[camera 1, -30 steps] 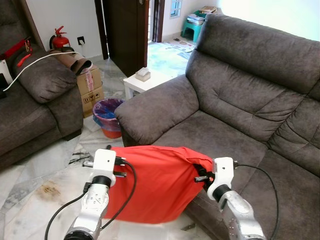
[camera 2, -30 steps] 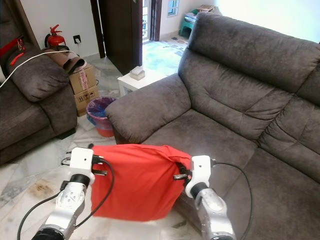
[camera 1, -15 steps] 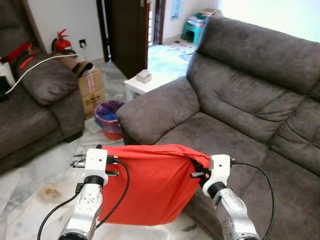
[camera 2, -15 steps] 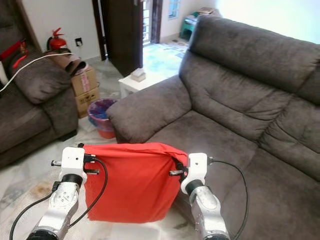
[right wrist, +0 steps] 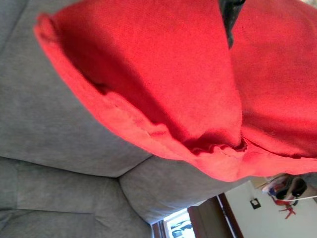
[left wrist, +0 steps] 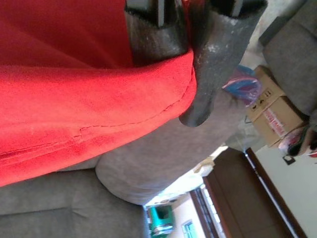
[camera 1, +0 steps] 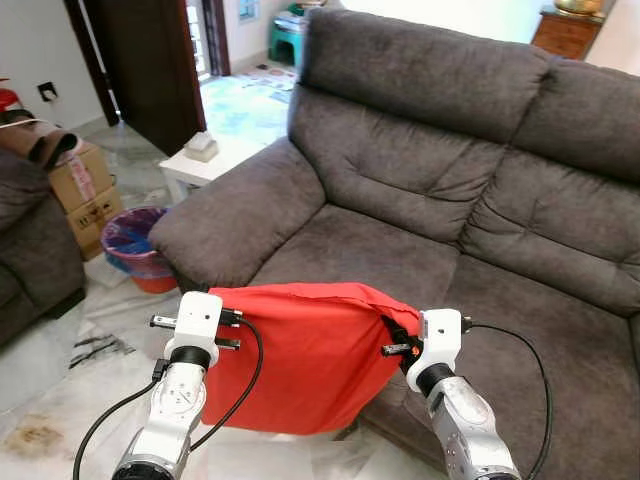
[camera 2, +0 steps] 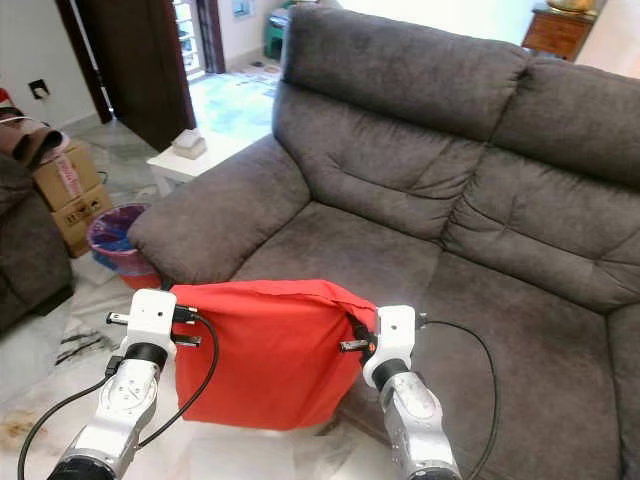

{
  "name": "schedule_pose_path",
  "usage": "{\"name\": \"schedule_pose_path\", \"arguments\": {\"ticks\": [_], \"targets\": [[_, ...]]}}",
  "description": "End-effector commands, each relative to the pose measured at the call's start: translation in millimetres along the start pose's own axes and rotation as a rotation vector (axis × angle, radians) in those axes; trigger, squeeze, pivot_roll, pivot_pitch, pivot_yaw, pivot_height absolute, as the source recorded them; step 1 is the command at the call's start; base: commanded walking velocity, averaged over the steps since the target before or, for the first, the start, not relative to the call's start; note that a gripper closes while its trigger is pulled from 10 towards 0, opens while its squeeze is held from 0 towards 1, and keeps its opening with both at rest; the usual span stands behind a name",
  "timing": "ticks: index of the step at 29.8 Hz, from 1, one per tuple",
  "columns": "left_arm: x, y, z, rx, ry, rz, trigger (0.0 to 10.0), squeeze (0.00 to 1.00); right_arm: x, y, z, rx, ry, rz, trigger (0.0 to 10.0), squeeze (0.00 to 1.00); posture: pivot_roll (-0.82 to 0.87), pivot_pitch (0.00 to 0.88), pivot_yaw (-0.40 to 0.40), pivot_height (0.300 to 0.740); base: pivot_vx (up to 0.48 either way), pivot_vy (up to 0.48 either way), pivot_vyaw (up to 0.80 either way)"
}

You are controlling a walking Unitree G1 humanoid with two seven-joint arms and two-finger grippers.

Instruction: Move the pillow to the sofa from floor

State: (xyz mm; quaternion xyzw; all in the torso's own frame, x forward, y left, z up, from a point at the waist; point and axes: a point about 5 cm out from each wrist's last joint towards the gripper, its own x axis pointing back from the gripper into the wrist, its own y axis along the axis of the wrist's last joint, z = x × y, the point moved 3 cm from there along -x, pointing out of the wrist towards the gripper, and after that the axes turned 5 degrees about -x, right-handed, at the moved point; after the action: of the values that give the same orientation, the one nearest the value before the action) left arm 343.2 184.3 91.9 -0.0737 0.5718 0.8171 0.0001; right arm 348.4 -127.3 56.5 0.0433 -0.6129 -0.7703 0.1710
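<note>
A red pillow (camera 1: 300, 355) hangs in the air between my two arms, just in front of the grey sofa's seat edge (camera 1: 400, 270). My left gripper (camera 1: 228, 330) is shut on the pillow's upper left corner. In the left wrist view its black fingers (left wrist: 218, 54) pinch the red fabric (left wrist: 89, 109). My right gripper (camera 1: 392, 342) is shut on the pillow's upper right corner, where the cloth (right wrist: 148, 89) bunches up. The pillow's lower edge hangs above the marble floor (camera 1: 60, 400).
The big grey sofa (camera 1: 440, 130) takes up the middle and right, its armrest (camera 1: 230, 215) at left. A white side table (camera 1: 200, 165), a purple bin (camera 1: 135, 240), a cardboard box (camera 1: 85, 185) and a second sofa's end (camera 1: 30, 250) stand to the left.
The camera has swung to the right, so the big sofa now sits in the middle. Both grippers still hold the pillow at about the same height.
</note>
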Motion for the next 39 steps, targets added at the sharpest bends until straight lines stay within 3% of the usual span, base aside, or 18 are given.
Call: {"name": "schedule_pose_path", "arguments": {"ticks": [1,28,39], "targets": [[-4.5,16.5,3.1,-0.002,0.009,-0.070,10.0,0.00,-0.4,9.5,-4.9,0.011,-0.015,-0.043,10.0,0.00,0.09,0.060,-0.014,0.740,0.000,-0.304,-0.80],[3.1,12.3,-0.3,0.062,0.008,-0.049,10.0,0.00,-2.0,8.6,-2.9,0.008,0.007,-0.035,10.0,0.00,0.10,0.072,-0.025,0.740,0.000,0.000,-0.80],[3.8,12.6,-0.4,0.057,0.009,-0.048,10.0,0.00,-2.2,10.0,1.3,0.055,0.043,-0.041,10.0,0.00,0.10,0.072,-0.027,0.740,0.000,-0.054,0.00]]}}
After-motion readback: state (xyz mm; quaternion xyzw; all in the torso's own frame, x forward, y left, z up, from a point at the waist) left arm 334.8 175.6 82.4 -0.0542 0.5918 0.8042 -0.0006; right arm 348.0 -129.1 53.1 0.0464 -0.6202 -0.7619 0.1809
